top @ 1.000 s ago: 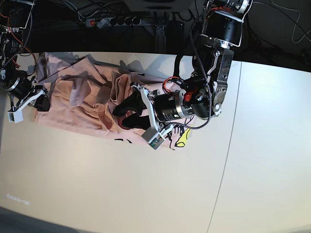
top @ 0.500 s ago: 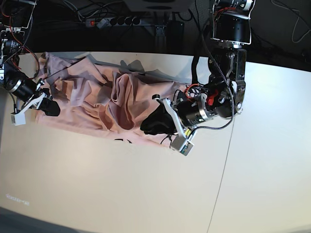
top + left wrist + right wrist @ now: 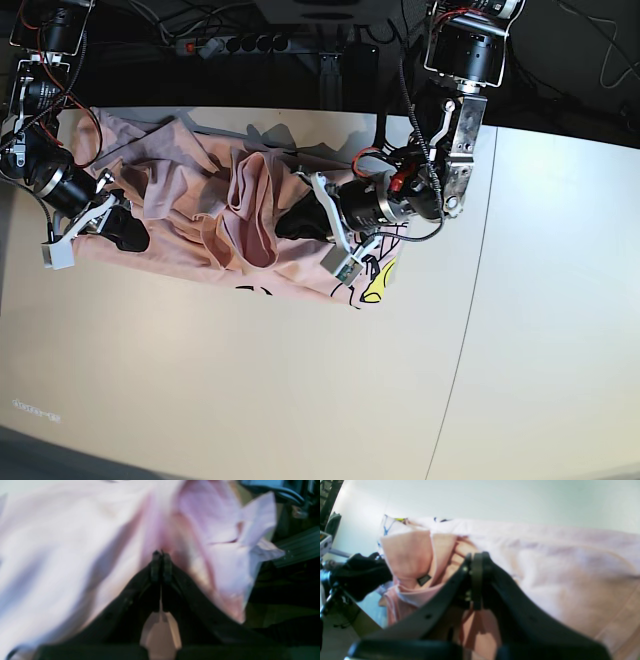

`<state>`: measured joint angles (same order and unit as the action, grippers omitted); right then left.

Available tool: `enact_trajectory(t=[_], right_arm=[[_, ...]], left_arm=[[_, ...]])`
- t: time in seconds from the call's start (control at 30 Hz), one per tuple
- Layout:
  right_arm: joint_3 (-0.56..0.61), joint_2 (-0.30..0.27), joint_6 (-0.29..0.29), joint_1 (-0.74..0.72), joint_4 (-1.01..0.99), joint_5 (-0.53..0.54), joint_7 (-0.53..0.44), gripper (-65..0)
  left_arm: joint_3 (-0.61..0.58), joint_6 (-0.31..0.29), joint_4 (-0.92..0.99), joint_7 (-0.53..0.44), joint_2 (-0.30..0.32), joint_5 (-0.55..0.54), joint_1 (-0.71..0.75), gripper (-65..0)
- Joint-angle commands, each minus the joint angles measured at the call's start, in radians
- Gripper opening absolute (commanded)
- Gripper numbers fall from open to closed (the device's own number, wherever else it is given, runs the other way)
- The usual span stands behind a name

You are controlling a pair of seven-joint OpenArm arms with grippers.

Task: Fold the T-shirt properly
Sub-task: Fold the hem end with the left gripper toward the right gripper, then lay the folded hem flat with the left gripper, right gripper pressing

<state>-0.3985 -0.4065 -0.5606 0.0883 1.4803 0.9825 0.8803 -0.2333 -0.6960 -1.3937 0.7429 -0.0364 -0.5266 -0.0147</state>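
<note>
Across the upper left of the base view, the T-shirt is lying crumpled, its long axis running left to right. The right gripper is pinching its left end; the left gripper, jaws together, is seemingly pinching cloth mid-shirt.

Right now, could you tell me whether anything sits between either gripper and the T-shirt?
Nothing visible does. The left gripper is shut, its tips right against the T-shirt folds, and the right gripper is shut at the bunched fabric too. Whether either actually pinches cloth is not clear. Only shirt lies on the table.
</note>
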Motion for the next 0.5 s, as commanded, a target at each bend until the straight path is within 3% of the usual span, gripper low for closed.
enact_trajectory(t=[0.0,0.17,0.47], right_arm=[[-0.006,-0.013,-0.050,-0.013,0.018,0.008,-0.016,-65.0],[-0.006,-0.013,-0.050,-0.013,0.018,0.002,-0.016,-65.0],[-0.006,-0.011,-0.050,-0.014,0.018,0.003,-0.016,-65.0]], left_arm=[[-0.023,-0.002,-0.015,-0.021,-0.021,-0.012,-0.019,-65.0],[-0.101,-0.002,-0.015,-0.021,-0.121,0.026,-0.020,-65.0],[-0.186,-0.002,-0.015,-0.044,-0.121,0.100,-0.025,-65.0]])
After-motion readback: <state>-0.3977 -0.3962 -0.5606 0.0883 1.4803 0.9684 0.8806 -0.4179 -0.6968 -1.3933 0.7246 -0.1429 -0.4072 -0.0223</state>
